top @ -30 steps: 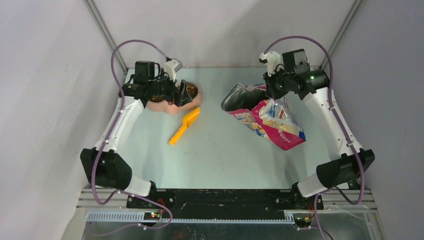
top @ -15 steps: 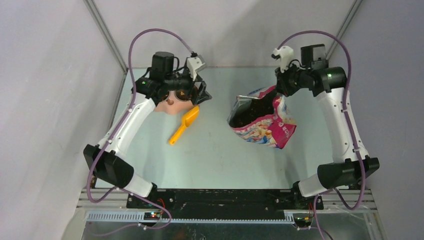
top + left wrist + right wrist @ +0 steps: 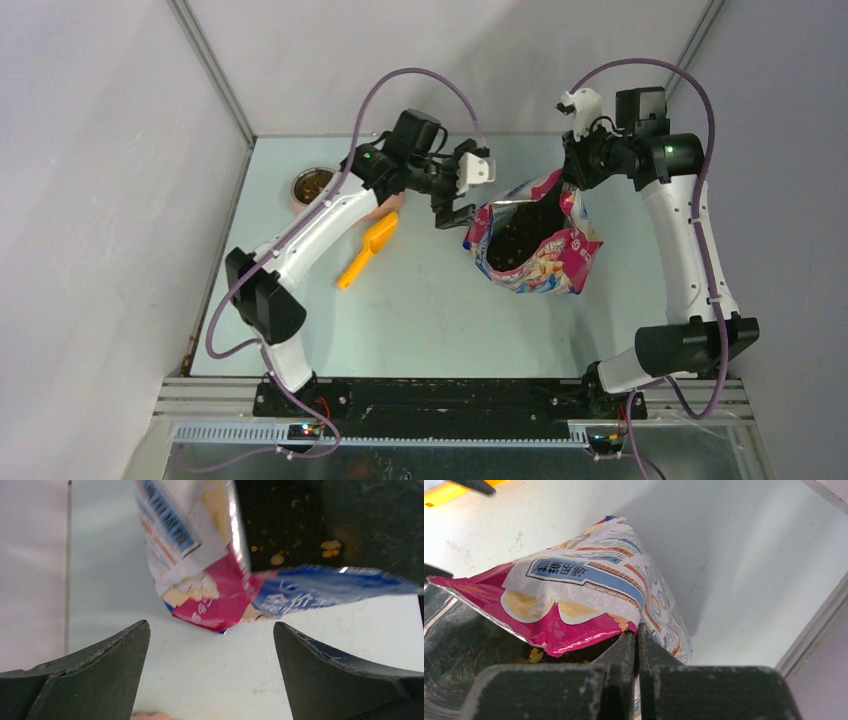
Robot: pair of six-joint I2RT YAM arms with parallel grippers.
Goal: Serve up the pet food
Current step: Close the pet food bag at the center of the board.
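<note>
The glossy blue, pink and red cat-food bag (image 3: pixel 545 255) stood open right of frame centre, with small brown kibble (image 3: pixel 515 238) visible inside. The left claw (image 3: pixel 455 208), spread wide and empty, should square up on the rim's left corner before closing. The right claw (image 3: pixel 575 185) was clamped on the upper rim.

Left arm, white links and black joints: reaching across to the worktop's far middle, wrist rolled sideways. Left gripper (image 3: pixel 460 196) (image 3: pixel 211 626), black two-finger: my jaws spread wide. Right arm up near the far right corner, right gripper (image 3: pixel 573 186) (image 3: pixel 637 631) pinched tight, pointing down.
</note>
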